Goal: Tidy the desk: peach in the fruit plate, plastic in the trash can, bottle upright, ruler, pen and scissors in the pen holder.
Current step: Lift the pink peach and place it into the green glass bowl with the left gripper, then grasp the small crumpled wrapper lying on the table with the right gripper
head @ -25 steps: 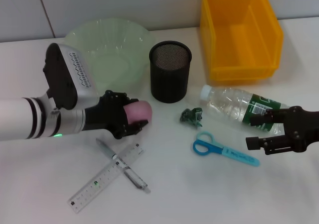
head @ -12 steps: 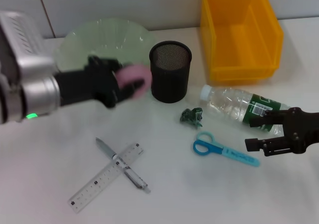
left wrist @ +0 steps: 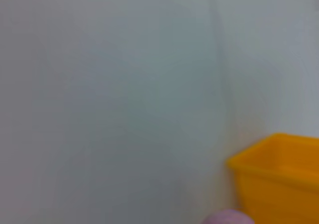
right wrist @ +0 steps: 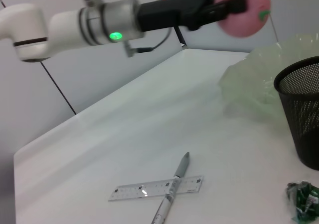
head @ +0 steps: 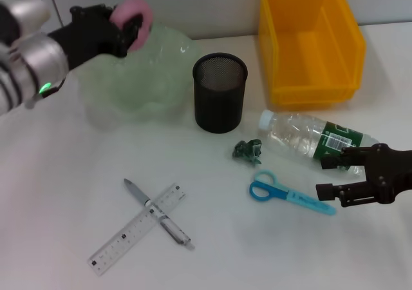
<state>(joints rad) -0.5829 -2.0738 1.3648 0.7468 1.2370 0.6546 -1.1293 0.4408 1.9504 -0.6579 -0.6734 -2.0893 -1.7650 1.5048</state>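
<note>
My left gripper point(head: 126, 29) is shut on the pink peach point(head: 136, 11) and holds it high over the far edge of the pale green fruit plate point(head: 145, 77). The right wrist view shows the same peach point(right wrist: 244, 7) held in the air above the plate point(right wrist: 259, 82). The clear bottle point(head: 309, 136) lies on its side at the right. Just in front of it, my right gripper point(head: 331, 175) stands open. Crumpled green plastic point(head: 248, 150) and blue scissors point(head: 286, 192) lie in the middle. The ruler point(head: 136, 229) and pen point(head: 158, 212) lie crossed at the front. The black mesh pen holder point(head: 220, 91) stands upright.
A yellow bin point(head: 309, 42) stands at the back right, and its corner point(left wrist: 279, 179) shows in the left wrist view. The wall runs close behind the plate and bin.
My left arm has lifted the peach from low over the table near the ruler, up and back to above the plate's far side. The right gripper has barely moved.
</note>
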